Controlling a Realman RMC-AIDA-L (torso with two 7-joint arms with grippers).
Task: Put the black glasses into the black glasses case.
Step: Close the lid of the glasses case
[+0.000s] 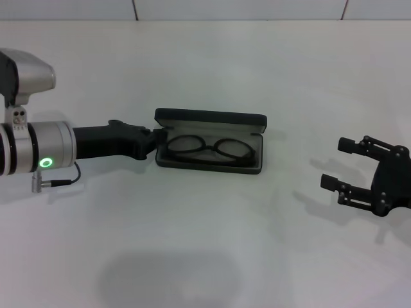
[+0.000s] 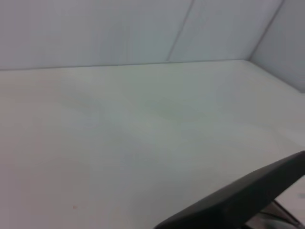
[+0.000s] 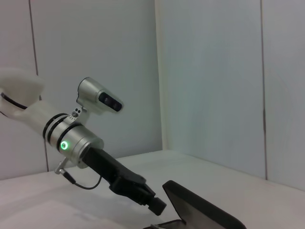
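Black glasses lie inside our open black glasses case; left gripper at its nine o'clock end, jaws unclear; right gripper, jaws apart, at three o'clock.

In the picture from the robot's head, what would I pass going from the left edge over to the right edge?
Left arm with its green light → left gripper at the case's end → black glasses case, open, with the black glasses lying inside → bare white table → right gripper, open, hovering apart from the case.

Matte black glasses case, glossy-lensed black glasses, smooth white table.
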